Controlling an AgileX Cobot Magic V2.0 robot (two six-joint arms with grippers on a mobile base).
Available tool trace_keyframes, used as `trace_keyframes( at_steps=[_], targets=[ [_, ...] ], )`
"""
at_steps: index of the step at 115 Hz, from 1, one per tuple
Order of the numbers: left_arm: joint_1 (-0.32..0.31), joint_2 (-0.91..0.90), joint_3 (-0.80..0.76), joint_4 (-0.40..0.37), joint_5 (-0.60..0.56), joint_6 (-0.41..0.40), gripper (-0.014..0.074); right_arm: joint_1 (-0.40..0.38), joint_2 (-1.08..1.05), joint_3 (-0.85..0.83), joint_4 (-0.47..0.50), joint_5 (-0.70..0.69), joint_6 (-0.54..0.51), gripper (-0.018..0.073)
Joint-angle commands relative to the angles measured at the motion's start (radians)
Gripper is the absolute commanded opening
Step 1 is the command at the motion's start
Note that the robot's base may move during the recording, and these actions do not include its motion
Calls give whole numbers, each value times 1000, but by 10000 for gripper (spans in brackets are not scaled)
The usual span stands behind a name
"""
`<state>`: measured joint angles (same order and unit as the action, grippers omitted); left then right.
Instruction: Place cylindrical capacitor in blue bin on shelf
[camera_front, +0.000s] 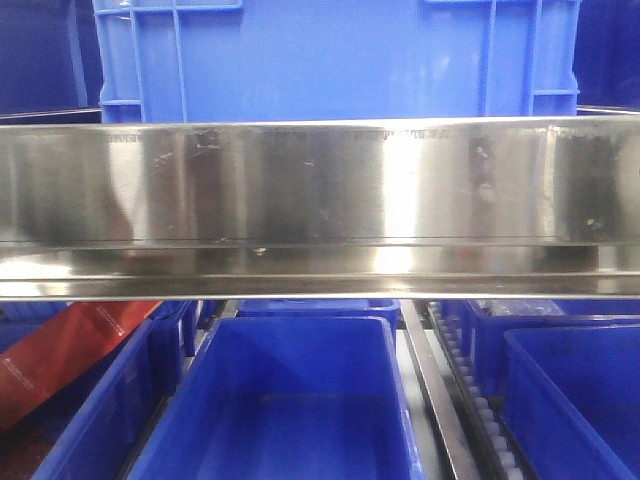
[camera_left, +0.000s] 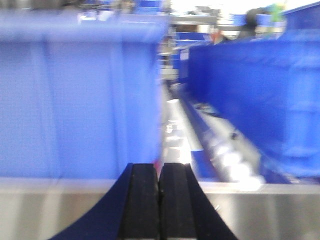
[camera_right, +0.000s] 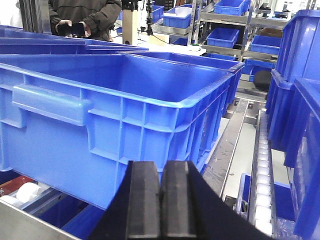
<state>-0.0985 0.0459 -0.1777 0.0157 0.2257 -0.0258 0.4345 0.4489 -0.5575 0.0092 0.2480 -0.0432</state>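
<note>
Exterior front-facing view: the shelf (camera_front: 320, 200) beam fills the middle, a blue bin (camera_front: 335, 60) above and an empty one (camera_front: 285, 410) below; no capacitor anywhere.

Left wrist view, blurred: left gripper (camera_left: 159, 200) pressed shut, nothing between the fingers, aimed at the narrow gap between bins.

Right wrist view: right gripper (camera_right: 160, 200) likewise closed and empty, facing a bin's rim (camera_right: 150, 102). Looks like the capacitor is either still to fetch or already dropped; roller rail (camera_right: 262, 170) offers room rightward.

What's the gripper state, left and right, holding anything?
Left gripper: closed, nothing visible between the pads.
Right gripper: closed, nothing visible between the pads.
</note>
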Motion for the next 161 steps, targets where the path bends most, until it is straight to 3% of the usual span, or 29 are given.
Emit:
trace_keyframes(
  at_steps=[1,21,27,149,161],
  targets=[
    [41,-46,81,-16,-52,-5,-111,-6,-6,0,-9,-25,1,-159],
    [55,-46,178,-10,-191,-5,-111,-6,-6,0,-9,-25,1,-159],
    [53,-46,178,-10,-139,-5,-111,-6,-6,0,-9,-30,1,-159],
    [53,-46,178,-10,-168,-5,-111,-6,-6,0,-23,-27,1,-159],
    [53,-46,178,-10,-168,-5,-111,-37,-6,7,-23,-11,1,-159]
  ],
)
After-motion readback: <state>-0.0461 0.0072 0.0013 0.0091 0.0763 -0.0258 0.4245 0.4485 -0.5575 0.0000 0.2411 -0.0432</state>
